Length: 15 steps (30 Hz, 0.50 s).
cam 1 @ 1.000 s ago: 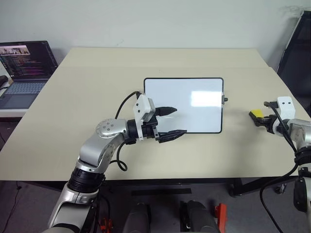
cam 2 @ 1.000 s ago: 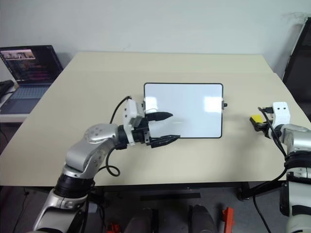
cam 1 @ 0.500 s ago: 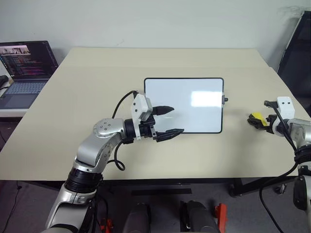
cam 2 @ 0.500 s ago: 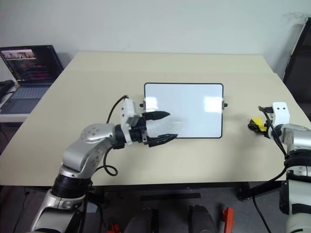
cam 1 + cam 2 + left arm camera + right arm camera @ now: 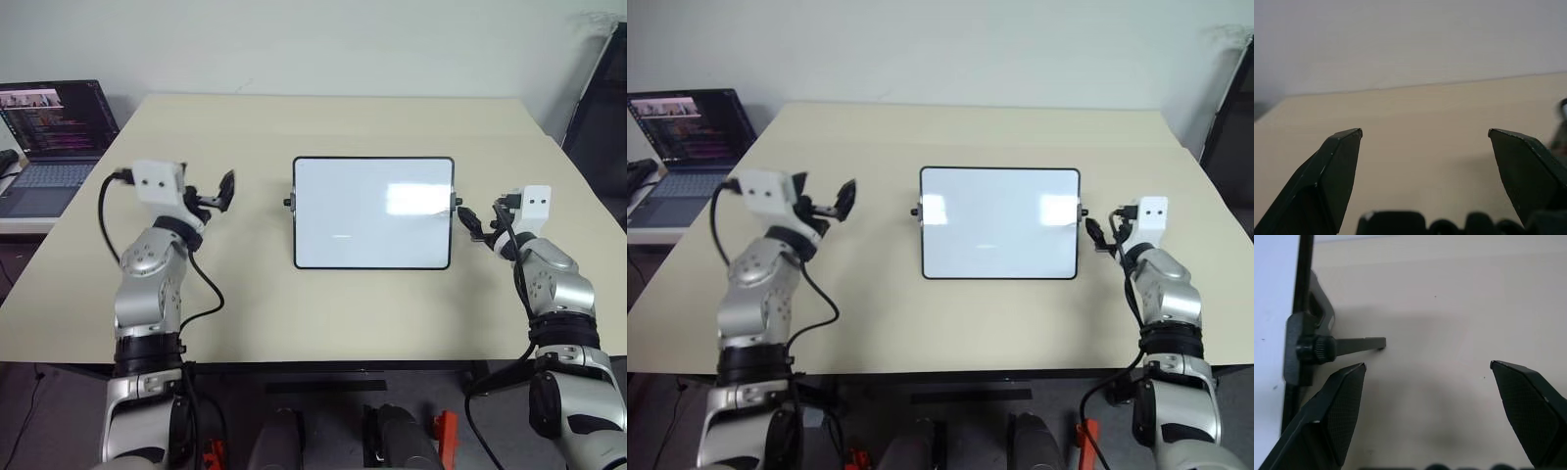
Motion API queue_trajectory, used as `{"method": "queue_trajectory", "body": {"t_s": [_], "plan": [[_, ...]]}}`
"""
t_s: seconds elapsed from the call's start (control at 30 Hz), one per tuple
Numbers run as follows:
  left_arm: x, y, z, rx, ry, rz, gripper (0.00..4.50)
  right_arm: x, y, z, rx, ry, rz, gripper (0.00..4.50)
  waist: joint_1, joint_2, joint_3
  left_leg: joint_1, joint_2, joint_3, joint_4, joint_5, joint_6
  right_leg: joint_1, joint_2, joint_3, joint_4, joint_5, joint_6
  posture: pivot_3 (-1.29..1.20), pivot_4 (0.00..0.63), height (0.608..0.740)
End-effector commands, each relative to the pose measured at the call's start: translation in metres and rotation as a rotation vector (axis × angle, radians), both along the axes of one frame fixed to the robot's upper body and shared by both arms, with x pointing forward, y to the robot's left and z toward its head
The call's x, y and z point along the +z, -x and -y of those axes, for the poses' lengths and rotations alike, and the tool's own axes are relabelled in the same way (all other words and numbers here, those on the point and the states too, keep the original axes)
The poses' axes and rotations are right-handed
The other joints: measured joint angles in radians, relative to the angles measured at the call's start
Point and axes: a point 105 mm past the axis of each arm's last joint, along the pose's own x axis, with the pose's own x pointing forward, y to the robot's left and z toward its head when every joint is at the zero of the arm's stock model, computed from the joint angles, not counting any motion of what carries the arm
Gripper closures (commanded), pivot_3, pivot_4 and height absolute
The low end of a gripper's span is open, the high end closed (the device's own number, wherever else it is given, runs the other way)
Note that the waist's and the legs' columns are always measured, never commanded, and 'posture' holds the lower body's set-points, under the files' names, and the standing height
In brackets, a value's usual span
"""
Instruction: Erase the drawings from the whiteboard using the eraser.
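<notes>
Two grippers flank the whiteboard [image 5: 373,212], which stands propped up near the middle of the beige bench [image 5: 323,313] with its long sides running left to right and a bright glare patch on its glossy face. Its surface looks nearly blank; only a faint short mark [image 5: 340,236] shows low on the left half, too small to tell whether it belongs to the drawings. Small black knobs sit at both short sides. Well apart from the board's left edge, the left gripper [image 5: 221,190] is raised above the bench, and its wrist view shows the two black fingers [image 5: 1332,171] spread wide with nothing but bare bench surface and the pale wall between them. Just beside the board's right knob [image 5: 1315,348], the right gripper [image 5: 474,219] points toward the far side of the bench, its fingers [image 5: 1337,406] also spread wide and empty, with the board's black frame running along one side of its wrist view. At the far left, off the bench, stands a laptop [image 5: 47,137] with a lit screen.
</notes>
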Motion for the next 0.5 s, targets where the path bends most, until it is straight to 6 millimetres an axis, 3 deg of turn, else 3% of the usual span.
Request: {"method": "queue_trajectory", "body": {"t_s": [0.03,0.33,0.5], "plan": [[-0.012,0.002,0.012,0.002,-0.057,0.011,0.0,0.014,0.001,0.006,-0.038,-0.039,0.131,0.05,0.005,0.0,0.0,0.0,0.0,0.0,0.0,0.0,0.0,0.0,0.0,0.0,0.0,0.0,0.0,0.0,0.15,0.74],[-0.053,0.009,0.03,0.076,-0.05,0.06,0.0,-0.011,0.014,-0.016,0.029,0.002,0.208,0.05,-0.004,0.0,0.0,0.003,0.001,0.0,0.001,0.0,0.0,0.001,0.001,0.0,0.002,0.0,-0.001,0.0,0.15,0.74],[-0.058,0.011,0.026,0.12,-0.019,0.106,0.0,-0.027,0.019,-0.023,-0.017,0.015,0.21,0.05,-0.004,0.0,0.0,0.004,0.001,0.0,0.001,0.0,0.0,0.002,0.001,0.0,0.002,0.0,-0.001,0.0,0.15,0.74]]}}
